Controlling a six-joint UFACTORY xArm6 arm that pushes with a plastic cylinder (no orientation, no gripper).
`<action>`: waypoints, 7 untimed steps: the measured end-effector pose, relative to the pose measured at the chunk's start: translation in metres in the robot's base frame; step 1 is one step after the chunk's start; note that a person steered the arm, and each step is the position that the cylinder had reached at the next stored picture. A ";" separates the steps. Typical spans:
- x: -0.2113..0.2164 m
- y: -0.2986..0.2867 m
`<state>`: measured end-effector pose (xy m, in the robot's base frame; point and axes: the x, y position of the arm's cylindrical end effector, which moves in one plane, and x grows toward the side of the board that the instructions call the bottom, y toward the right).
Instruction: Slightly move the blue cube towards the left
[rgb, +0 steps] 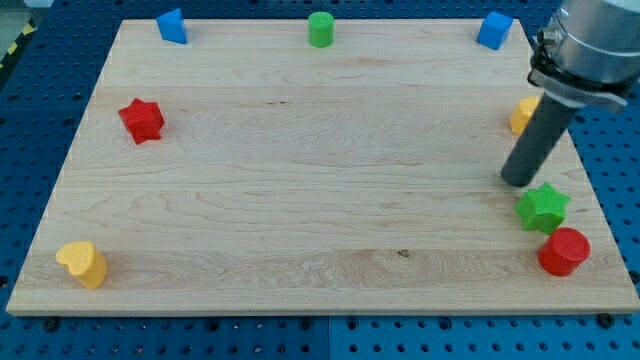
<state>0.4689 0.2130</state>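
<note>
A blue cube (494, 30) sits near the board's top edge at the view's right. My dark rod comes down from the top right, and my tip (518, 181) rests on the board well below the cube, slightly to its right. The tip is just above and to the left of a green star (542, 207), not touching the cube.
A yellow block (521, 116) is partly hidden behind the rod. A red cylinder (564, 251) lies below the green star. A green cylinder (320, 29) is at top centre, another blue block (172, 25) at top left, a red star (141, 120) at left, and a yellow heart (82, 264) at bottom left.
</note>
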 end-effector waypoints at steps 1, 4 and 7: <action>-0.017 0.011; -0.033 0.091; -0.080 0.088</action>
<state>0.3891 0.3010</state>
